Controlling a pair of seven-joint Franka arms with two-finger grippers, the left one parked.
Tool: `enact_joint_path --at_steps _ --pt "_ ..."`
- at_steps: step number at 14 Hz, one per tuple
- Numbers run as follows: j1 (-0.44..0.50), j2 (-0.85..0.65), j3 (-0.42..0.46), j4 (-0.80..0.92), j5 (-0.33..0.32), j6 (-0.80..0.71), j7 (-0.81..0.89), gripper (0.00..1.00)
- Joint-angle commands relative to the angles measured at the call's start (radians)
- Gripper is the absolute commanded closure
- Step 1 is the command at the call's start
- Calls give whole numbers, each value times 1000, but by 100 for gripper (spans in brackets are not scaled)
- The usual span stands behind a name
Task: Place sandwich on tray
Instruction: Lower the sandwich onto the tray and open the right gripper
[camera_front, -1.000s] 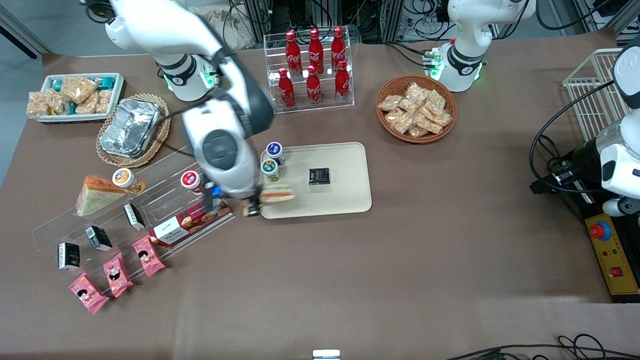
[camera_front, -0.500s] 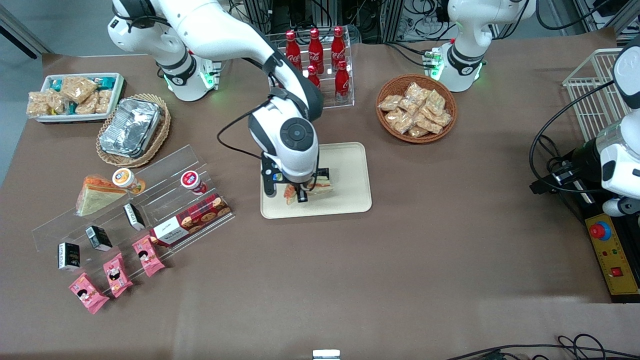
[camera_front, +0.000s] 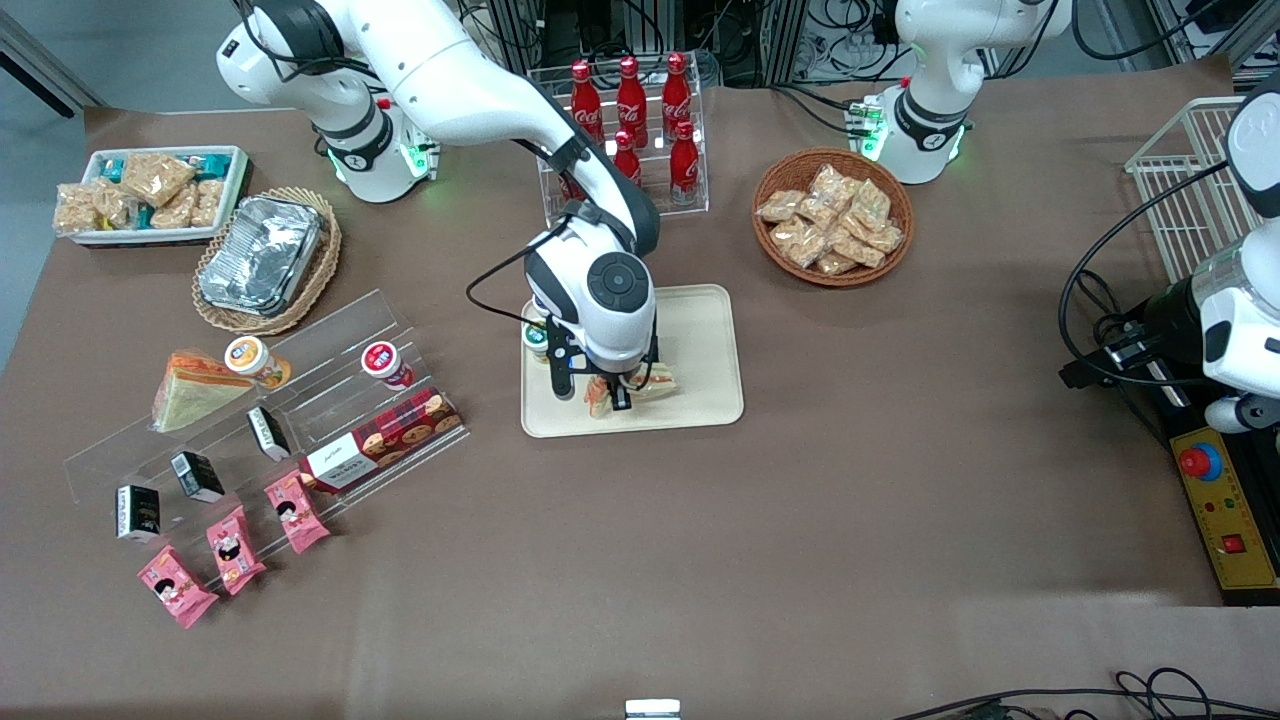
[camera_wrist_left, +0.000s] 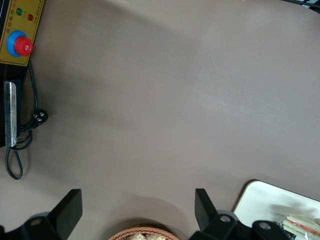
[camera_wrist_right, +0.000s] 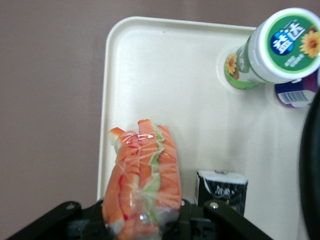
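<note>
The right arm's gripper (camera_front: 612, 397) hangs low over the cream tray (camera_front: 708, 340), its fingers clamped on the wrapped sandwich (camera_front: 640, 385), which sits between them above the tray's near half. The carry looks all but complete: the wedge is over its target, and what seems left is to set it down and let go. Whether it already touches the tray floor cannot be told.

In the wrist view the sandwich (camera_wrist_right: 144, 182) shows its orange and green layers through the film, with bare tray (camera_wrist_right: 165, 85) around it. Space is shared: a small black box (camera_wrist_right: 220, 189) lies just beside the sandwich, and a green-capped bottle (camera_wrist_right: 272, 50) and a purple-capped bottle (camera_wrist_right: 296, 93) stand on the tray toward the working arm's end. The black box is the closest thing that could be nudged on release.

Off the tray, a second sandwich wedge (camera_front: 190, 388) rests on the clear display steps (camera_front: 330, 330), cola bottles (camera_front: 630, 120) fill a rack farther from the camera, and a wicker basket of snacks (camera_front: 832, 217) lies toward the parked arm's end
</note>
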Motion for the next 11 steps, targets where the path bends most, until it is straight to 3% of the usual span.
enact_joint_path --at_steps 1,4,5,6,7,11 --pt "16 0 -9 -48 -7 57 22 100" --pt "15 12 -10 -47 -8 62 22 100" --pt "13 15 -10 -45 -7 63 22 61" --pt "10 15 -10 -45 -8 63 22 5" --pt "13 14 -12 -43 -25 60 14 0" --pt "15 12 -10 -37 -31 59 20 0"
